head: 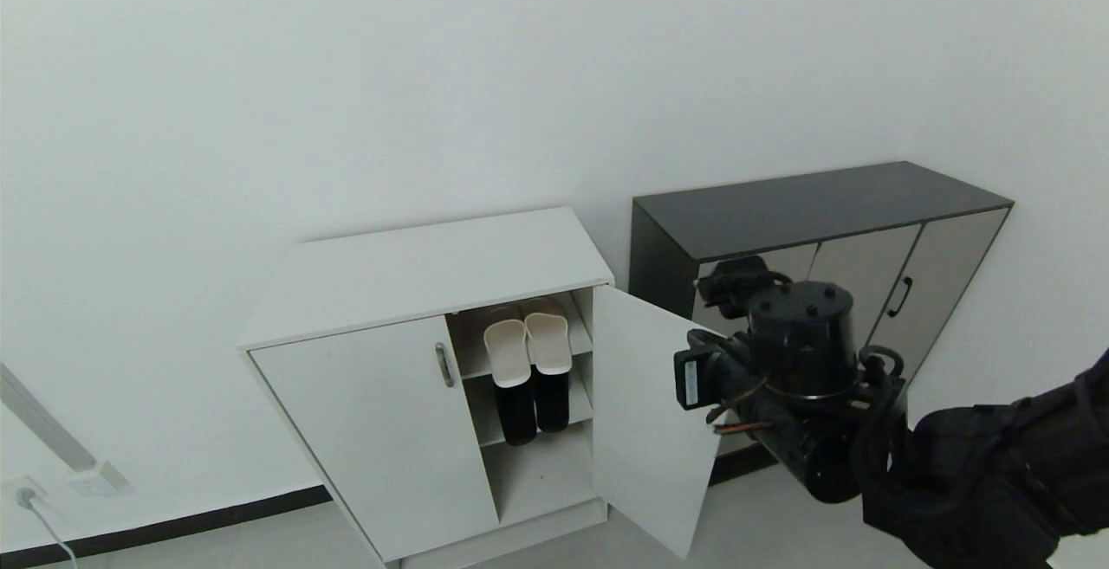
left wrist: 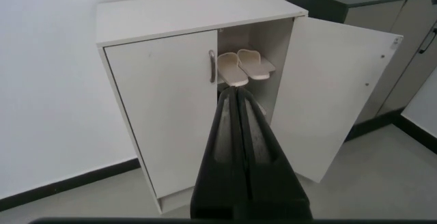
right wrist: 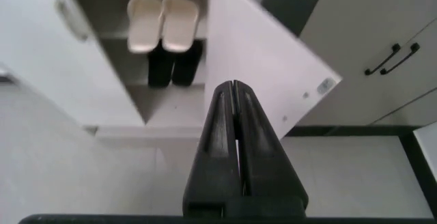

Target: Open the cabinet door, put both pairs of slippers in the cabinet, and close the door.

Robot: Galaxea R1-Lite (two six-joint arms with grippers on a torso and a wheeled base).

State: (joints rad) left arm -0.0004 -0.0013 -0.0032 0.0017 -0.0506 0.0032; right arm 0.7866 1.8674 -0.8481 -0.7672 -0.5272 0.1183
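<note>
— Where was everything?
— Cream slippers (head: 528, 345) sat on the white 2-door cabinet's (head: 416, 274) upper shelf (head: 582, 337), black slippers (head: 528, 409) just below; its right door (head: 645, 430) stood open.
— And the arms?
— Left gripper (left wrist: 235, 94) and right gripper (right wrist: 234, 87) were both pinched together, empty.

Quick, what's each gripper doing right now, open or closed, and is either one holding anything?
Left gripper: closed, holding nothing.
Right gripper: closed, holding nothing.
</note>
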